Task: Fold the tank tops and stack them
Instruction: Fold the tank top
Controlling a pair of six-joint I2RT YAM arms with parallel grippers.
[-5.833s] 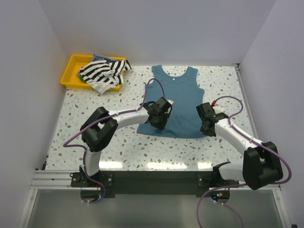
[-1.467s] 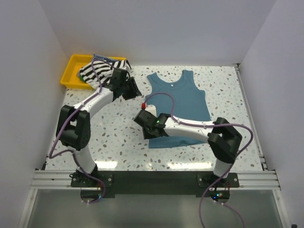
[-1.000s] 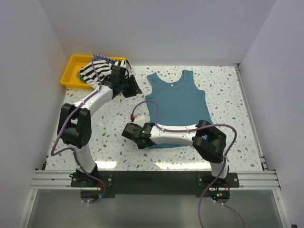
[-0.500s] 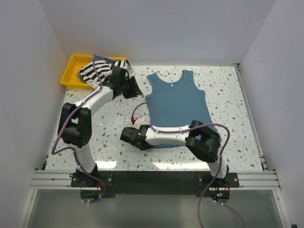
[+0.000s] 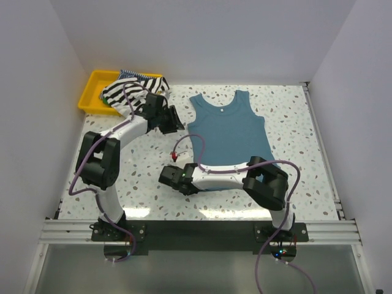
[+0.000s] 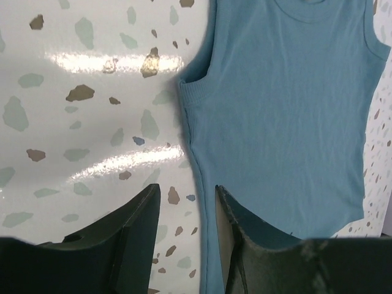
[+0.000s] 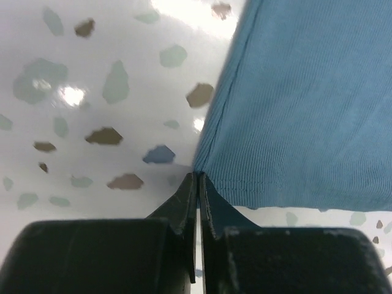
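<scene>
Speckled table (image 5: 294, 104): my left gripper (image 6: 187, 195) moved over, open, astride teal tank top (image 6: 282, 122) edge; right gripper (image 7: 197, 176) closed at hem corner, fold next.

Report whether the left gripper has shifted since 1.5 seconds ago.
Yes. The left gripper has slid away from the yellow tray, toward the table's near edge and the teal tank top. Its open fingers straddle that top's side edge.

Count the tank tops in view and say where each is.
2 clear: the plain teal-blue tank top lies flat on the speckled table; the black-and-white striped tank top is heaped in the yellow plastic tray. More may be hidden beneath it.
</scene>
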